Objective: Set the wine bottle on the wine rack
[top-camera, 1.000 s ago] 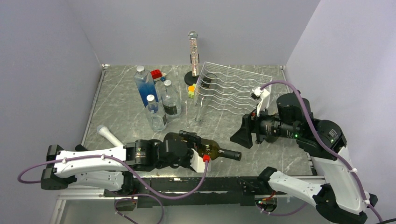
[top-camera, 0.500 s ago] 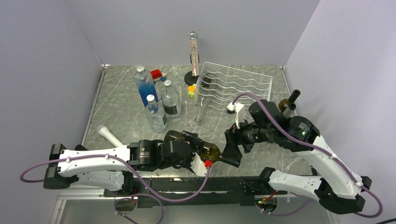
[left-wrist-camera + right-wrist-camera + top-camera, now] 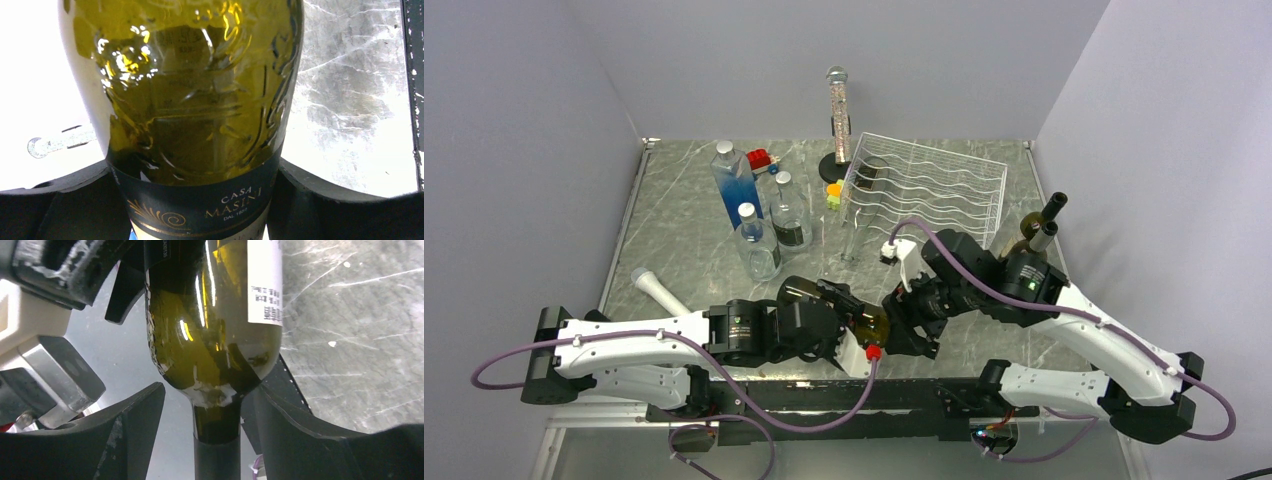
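While the left end effector point(image 3: 836, 322) clamps the wine bottle point(image 3: 871, 325) by its body, lying low over the near worktop point(image 3: 684, 230), the right end effector point(image 3: 215, 405) stands open astride the neck, not yet closed on it. It should close squarely on the neck before the left releases, since the wine rack point(image 3: 929, 190) sits at the back, just right of centre

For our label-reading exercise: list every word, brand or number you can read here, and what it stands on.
"CASA MASINI": on the dark label of the wine bottle.
"DAL" plus a year, just below: digits too small to trust.
White back label: print too blurred to read.
Clear bottle, top view: label too small to read.
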`<move>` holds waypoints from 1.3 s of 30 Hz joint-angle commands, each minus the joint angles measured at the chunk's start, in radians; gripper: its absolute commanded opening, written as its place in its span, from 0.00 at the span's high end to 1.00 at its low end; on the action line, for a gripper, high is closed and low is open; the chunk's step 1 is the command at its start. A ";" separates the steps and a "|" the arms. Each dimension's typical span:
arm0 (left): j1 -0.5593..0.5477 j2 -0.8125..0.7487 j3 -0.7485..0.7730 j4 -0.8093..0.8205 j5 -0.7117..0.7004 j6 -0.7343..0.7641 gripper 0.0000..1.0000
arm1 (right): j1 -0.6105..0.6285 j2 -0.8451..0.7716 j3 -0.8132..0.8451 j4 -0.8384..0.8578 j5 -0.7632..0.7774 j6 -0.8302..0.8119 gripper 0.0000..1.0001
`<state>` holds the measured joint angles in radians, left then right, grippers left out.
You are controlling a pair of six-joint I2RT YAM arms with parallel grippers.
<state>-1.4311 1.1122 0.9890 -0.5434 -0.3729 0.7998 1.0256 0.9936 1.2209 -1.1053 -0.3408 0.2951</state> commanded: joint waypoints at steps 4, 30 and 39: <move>-0.004 -0.029 0.045 0.128 -0.047 0.013 0.99 | 0.048 -0.018 -0.073 0.136 -0.017 0.064 0.30; -0.004 -0.027 -0.006 0.209 -0.006 0.016 0.01 | 0.063 -0.107 -0.074 0.154 0.269 0.187 1.00; -0.015 0.013 0.011 0.100 0.007 -0.069 0.01 | 0.064 -0.159 -0.085 0.091 0.474 0.261 1.00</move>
<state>-1.4330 1.1179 0.9730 -0.4244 -0.3775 0.7906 1.0897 0.8944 1.0966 -1.1107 0.0048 0.5114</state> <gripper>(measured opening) 0.993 0.375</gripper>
